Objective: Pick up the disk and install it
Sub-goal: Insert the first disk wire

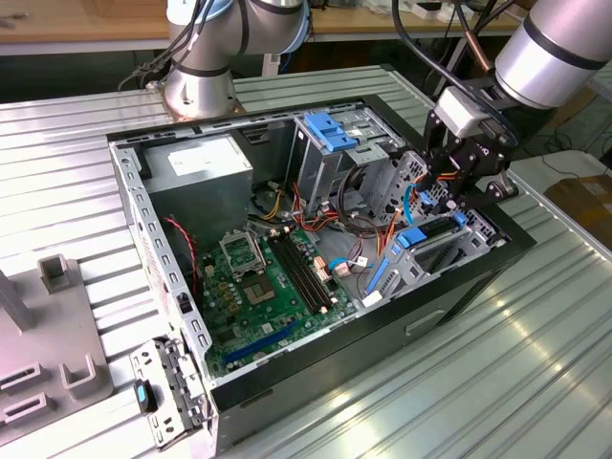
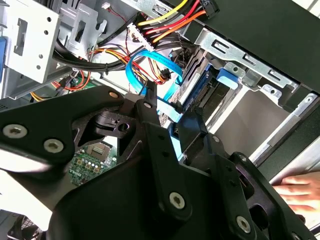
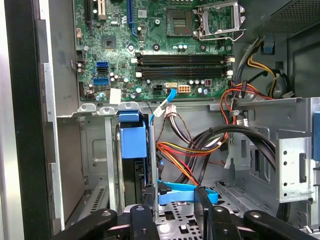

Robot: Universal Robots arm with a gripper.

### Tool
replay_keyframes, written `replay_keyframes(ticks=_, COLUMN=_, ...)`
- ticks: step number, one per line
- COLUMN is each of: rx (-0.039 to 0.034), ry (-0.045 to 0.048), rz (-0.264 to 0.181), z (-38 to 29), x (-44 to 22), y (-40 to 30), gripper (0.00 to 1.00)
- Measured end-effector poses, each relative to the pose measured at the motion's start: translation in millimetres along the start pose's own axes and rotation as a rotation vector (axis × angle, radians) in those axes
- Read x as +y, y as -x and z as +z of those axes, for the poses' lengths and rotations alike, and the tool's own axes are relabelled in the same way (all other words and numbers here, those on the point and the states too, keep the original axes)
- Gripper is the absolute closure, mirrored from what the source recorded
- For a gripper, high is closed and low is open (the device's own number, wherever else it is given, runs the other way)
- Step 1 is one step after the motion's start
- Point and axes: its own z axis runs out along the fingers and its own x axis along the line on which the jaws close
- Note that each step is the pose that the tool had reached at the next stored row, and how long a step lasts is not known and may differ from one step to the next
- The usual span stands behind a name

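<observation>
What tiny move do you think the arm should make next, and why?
Probably close the open tool where it is: the dark rectangular disk with blue plastic rails stands in the grey metal bay beside one finger, while a thin blue cable lies between the fingers.

Arm (image 1: 553,50) is slanting down from the exterior view's upper right. End effector (image 1: 461,191) is hanging at its low end, pointing downward. In both wrist views I am seeing its black fingers (image 2: 148,102) standing spread apart.
</observation>
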Motion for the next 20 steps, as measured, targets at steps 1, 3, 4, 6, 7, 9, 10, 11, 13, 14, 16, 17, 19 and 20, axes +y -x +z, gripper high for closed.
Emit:
replay_keyframes(ticks=1, rx=0.0, ry=0.0, rz=0.0, z=0.0, x=0.0, y=0.0, gripper=0.56)
replay_keyframes(ticks=3, rx=-0.0001, ry=0.0, rz=0.0, z=0.1, x=0.0, y=0.0, gripper=0.64)
replay_keyframes(ticks=4, rx=0.0, ry=0.0, rz=0.0, z=0.1, x=0.0, y=0.0, gripper=0.7)
replay_keyframes(ticks=6, rx=-0.0001, ry=0.0, rz=0.0, z=0.2, x=0.0, y=0.0, gripper=0.84)
replay_keyframes(ticks=7, rx=-0.0001, ry=0.0, rz=0.0, z=0.2, x=0.0, y=0.0, gripper=0.84)
replay_keyframes(ticks=9, rx=0.0, ry=0.0, rz=0.0, z=0.3, x=0.0, y=0.0, gripper=0.84)
replay_keyframes(ticks=10, rx=0.0, ry=0.0, rz=0.0, z=0.3, x=0.0, y=0.0, gripper=0.84)
replay_keyframes(ticks=11, rx=0.0, ry=0.0, rz=0.0, z=0.3, x=0.0, y=0.0, gripper=0.84)
replay_keyframes(ticks=13, rx=0.0494, ry=-0.003, rz=-0.001, z=-4.5, x=-0.1, y=0.5, gripper=0.84)
replay_keyframes(ticks=14, rx=0.05, ry=-0.0031, rz=-0.001, z=-4.8, x=-0.1, y=-1.6, gripper=0.84)
replay_keyframes(ticks=16, rx=0.0499, ry=-0.0031, rz=-0.001, z=-5.2, x=-0.3, y=-5.3, gripper=0.84)
replay_keyframes(ticks=17, rx=0.0498, ry=-0.0031, rz=-0.001, z=-5.3, x=-0.4, y=-6.6, gripper=0.84)
replay_keyframes(ticks=19, rx=0.0498, ry=-0.0031, rz=-0.001, z=-5.8, x=-0.5, y=-10.4, gripper=0.84)
replay_keyframes(ticks=20, rx=0.0499, ry=-0.0031, rz=-0.001, z=-5.9, x=-0.5, y=-11.2, gripper=0.84)
